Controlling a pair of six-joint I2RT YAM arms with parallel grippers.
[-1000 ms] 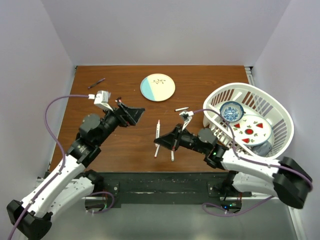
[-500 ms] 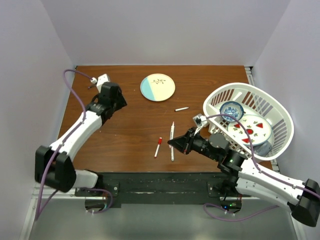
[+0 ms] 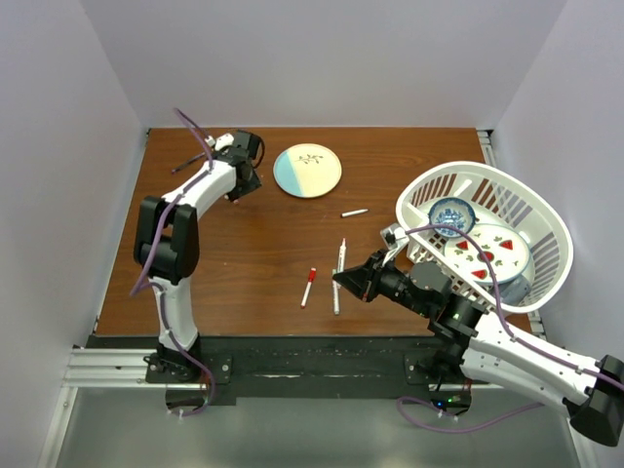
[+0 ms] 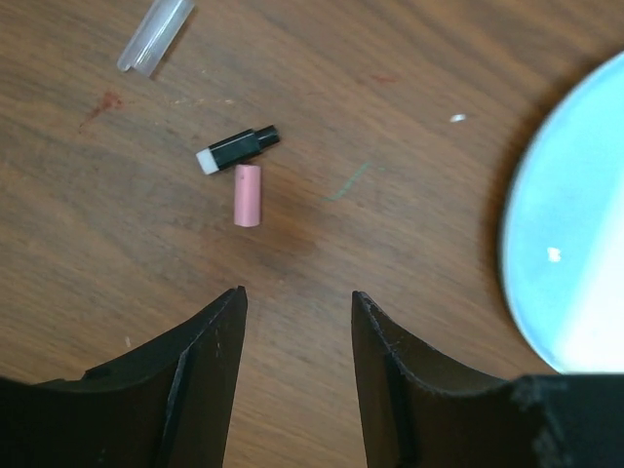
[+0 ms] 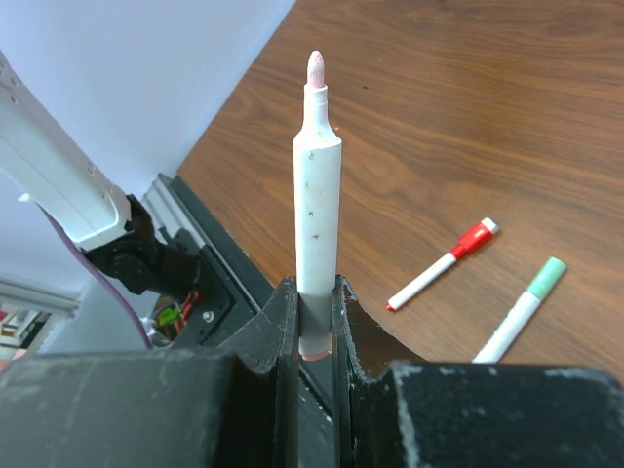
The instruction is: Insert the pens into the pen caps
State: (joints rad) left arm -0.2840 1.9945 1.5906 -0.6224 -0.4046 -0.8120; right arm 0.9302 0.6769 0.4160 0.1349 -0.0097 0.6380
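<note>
Top external view shows one brown wooden table [image 3: 244, 253] with pale walls [image 3: 312, 58] on three sides and one black rail [image 3: 312, 353] along the bottom edge.

I count four pens that I can see well. The right gripper [image 3: 338, 280], low in the middle of the frame, is squeezed tight on one white pen [image 3: 341, 253]. In the right wrist view this pen stands straight up and its pink tip is bare. Two more pens lie on the wood just beside that gripper: a red-capped pen [image 3: 308, 287] and a green-capped pen [image 5: 522, 310]. A fourth pen [image 3: 354, 212] lies alone, higher up, near the middle of the frame.

I count three loose caps, all in the left wrist view. A pink cap [image 4: 248, 195] and a black cap [image 4: 237, 149] with a white end lie very close together. A clear cap [image 4: 156, 34] lies apart at the top left.

The left gripper [image 4: 297, 300] hangs above the wood below the pink cap. Its fingers are partly open with nothing between them.

One round plate [image 3: 307, 169], half blue and half cream, sits at the top middle. One white basket [image 3: 546, 229] on the right holds a blue bowl [image 3: 451, 216] and a dish [image 3: 492, 255] with red shapes on it.
</note>
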